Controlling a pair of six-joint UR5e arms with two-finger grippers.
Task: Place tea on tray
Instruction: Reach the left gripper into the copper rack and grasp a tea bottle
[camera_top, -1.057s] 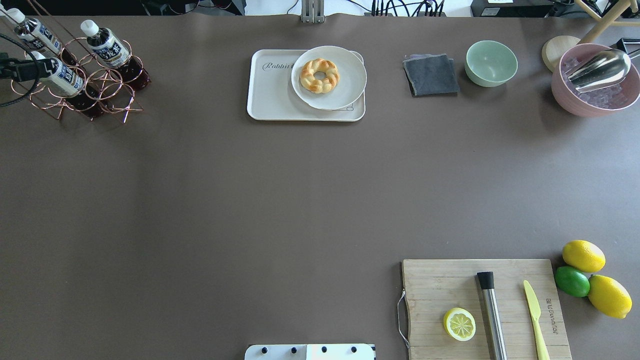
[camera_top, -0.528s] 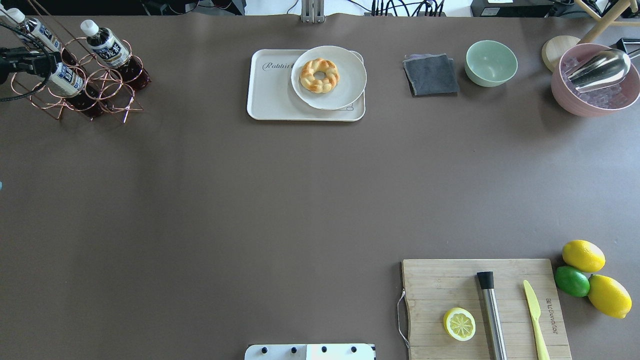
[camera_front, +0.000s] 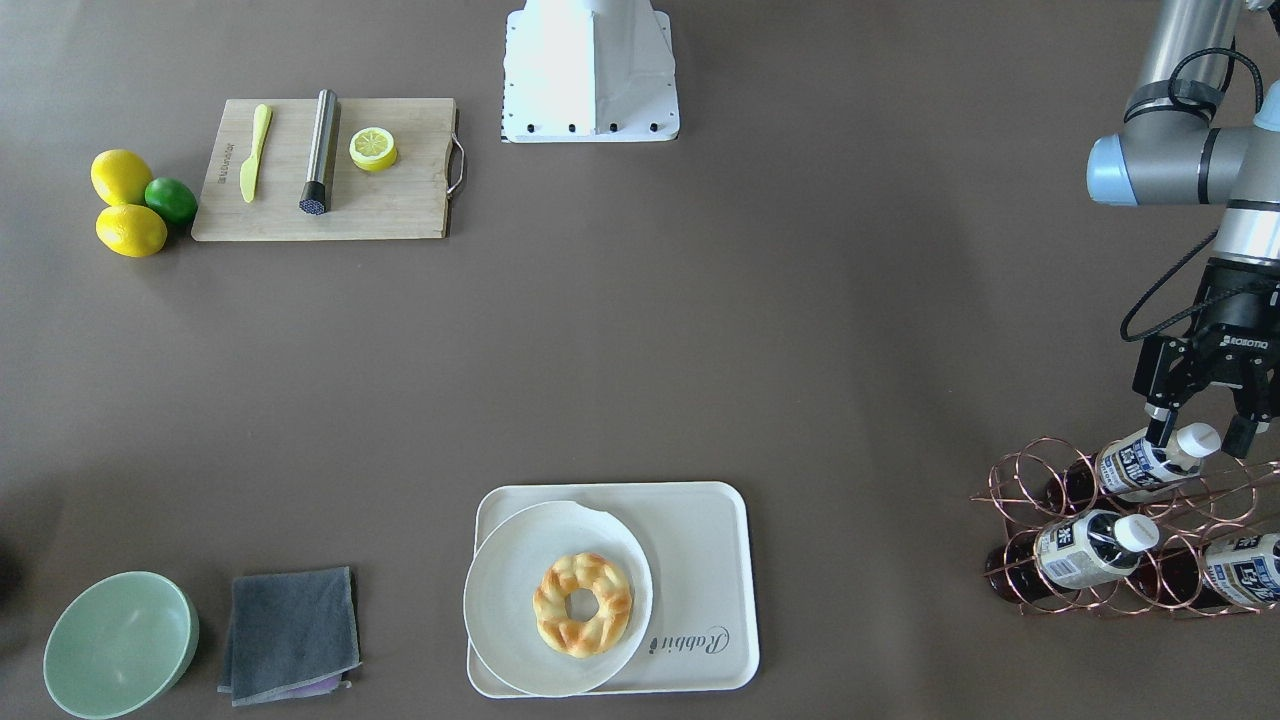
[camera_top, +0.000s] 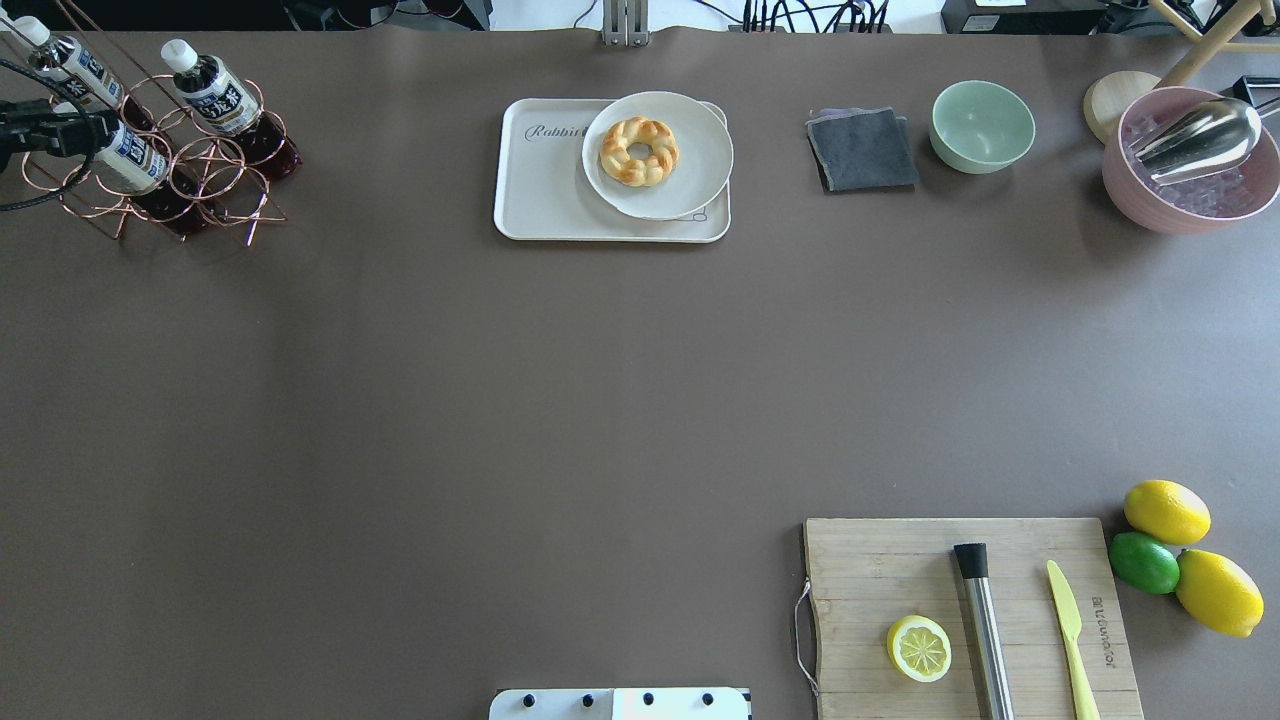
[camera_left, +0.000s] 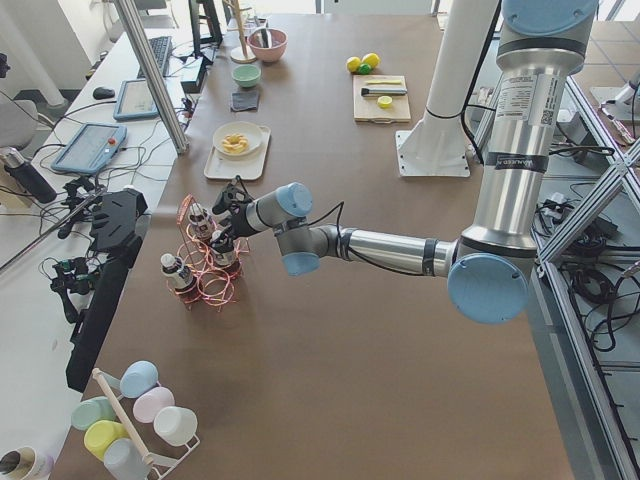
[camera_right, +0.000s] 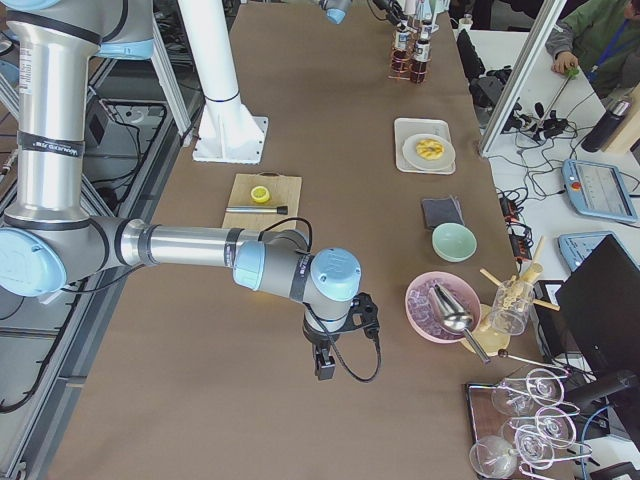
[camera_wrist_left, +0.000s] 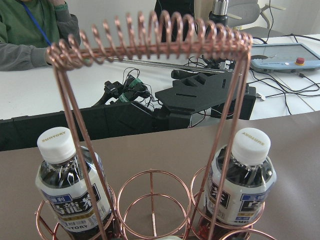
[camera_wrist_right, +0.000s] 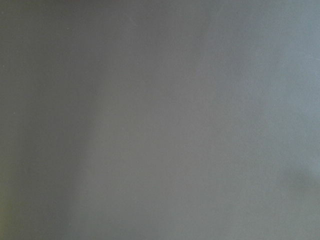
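The tea (camera_front: 1135, 463) sits in a copper wire rack (camera_wrist_left: 150, 47) at the far left corner of the bench. It stands in its ring with the white cap pointing up. It is the closest to the robot of three like bottles. A second bottle (camera_front: 1085, 548) and a third bottle (camera_front: 1245, 570) stand in rings closer to the far edge.

The left gripper (camera_front: 1199, 440) hangs over the rack with its jaws spread, one finger (camera_front: 1160, 420) on each side of the tea's cap. Whether they touch the cap cannot be told.

The tray (camera_top: 545, 190) lies by the far edge, about midway along it and well apart from the rack. A round plate (camera_top: 690, 175) rests on the tray's right part, and a braided doughnut (camera_top: 640, 150) lies on the plate.

Further right along the far edge are a grey cloth (camera_top: 862, 150) and a green bowl (camera_top: 983, 125). A pink bowl (camera_top: 1190, 205) stands at the far right corner with a metal scoop (camera_top: 1200, 135) resting in it.

By the near edge, toward the right end, a cutting board (camera_top: 860, 580) carries a lemon half (camera_top: 919, 648), a metal rod (camera_top: 982, 630) and a yellow knife (camera_top: 1070, 625). Just beside the board, at the near right corner, two lemons (camera_top: 1167, 511) and a lime (camera_top: 1144, 562) touch one another.

The right gripper (camera_right: 325, 365) hangs above the right end of the bench. It shows only in the side view, with its jaws wide open.
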